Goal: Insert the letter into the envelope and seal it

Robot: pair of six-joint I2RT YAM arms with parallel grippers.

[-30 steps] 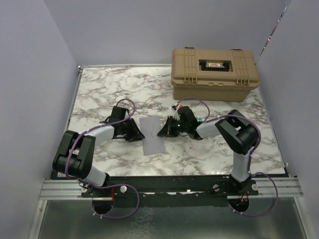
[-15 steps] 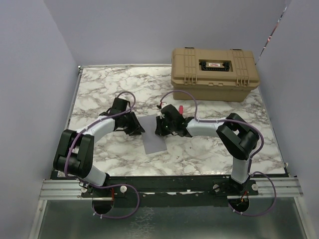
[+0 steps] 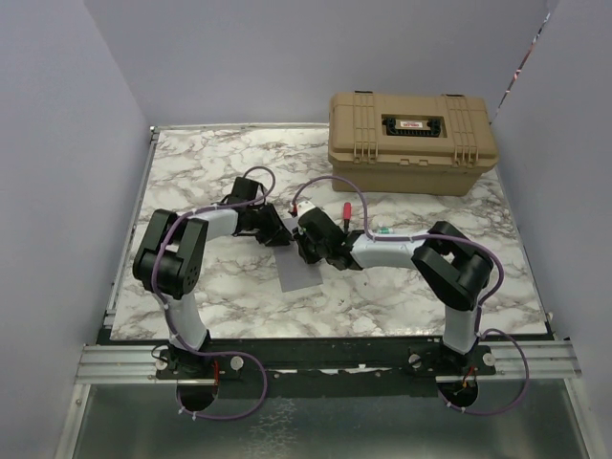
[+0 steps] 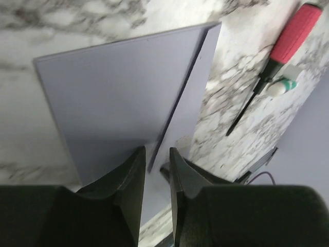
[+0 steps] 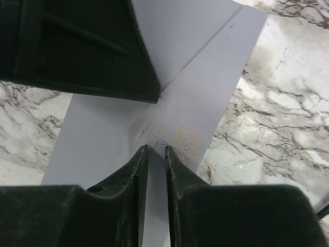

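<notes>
So the envelope (image 3: pixel 296 273) is lying flat on the marble-pattern desk (image 3: pixel 206 163), about mid-desk between the two arms. Its long axis runs roughly near-to-far with a slight tilt, and the far end is tucked under both sets of fingers. It's plain matte grey paper. The left wrist view shows a straight crease running along one long side, which leaves a narrow strip beside it.

The left fingers (image 4: pixel 131 180) are almost closed with just a thin slit, and that crease runs right into the gap, but they're still slightly open above the envelope, not pinching it. The right fingers (image 5: pixel 134 180) are down to a slit too, right over the grey paper. Honestly can't tell if they're pinching it or only pressing on it.

Also around: a red-handled screwdriver (image 4: pixel 288 41) just past the envelope, and a ribbed tan hard case (image 3: pixel 411 143) at the far right.
</notes>
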